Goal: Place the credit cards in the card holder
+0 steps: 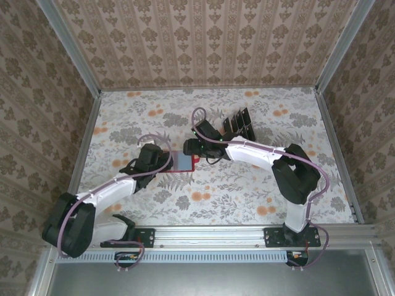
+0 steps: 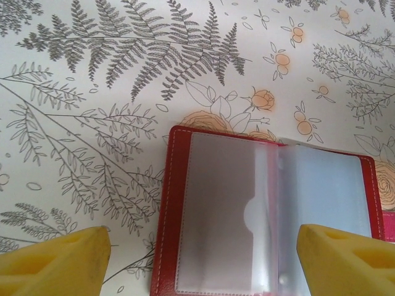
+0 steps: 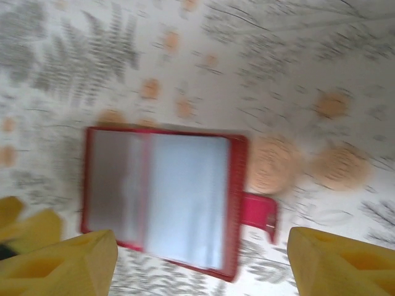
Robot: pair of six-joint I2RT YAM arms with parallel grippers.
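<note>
While it lies opened flat, the card holder (image 1: 182,161) sits mid-table, slightly left of centre, pockets up. Long axis runs left-right across the table (image 1: 247,191); the fold runs near-far. Clasp tab (image 3: 259,211) sticks out of the edge on the right arm's side. The pale grey-blue pockets look empty in both wrist views, though the right wrist view is blurred.

Left gripper (image 1: 168,161) is at the holder's left edge with its jaws spread. The yellow fingertips (image 2: 55,262) straddle it from above: one is over bare table, the other over the right-hand page. Nothing is pinched.

Right gripper (image 1: 190,153) comes in over the far right corner, also spread wide, with the holder below and between the fingers. No grip there either.

Credit cards (image 1: 239,122) stand on edge in a row beyond the right wrist, near the holder but not touching it.

For clearance, the holder is well apart from the side rails (image 1: 85,140) and back wall (image 1: 210,43). There is open floral surface on the near side toward the bases and across the right half. Both wrists crowd the holder's left and far sides.
</note>
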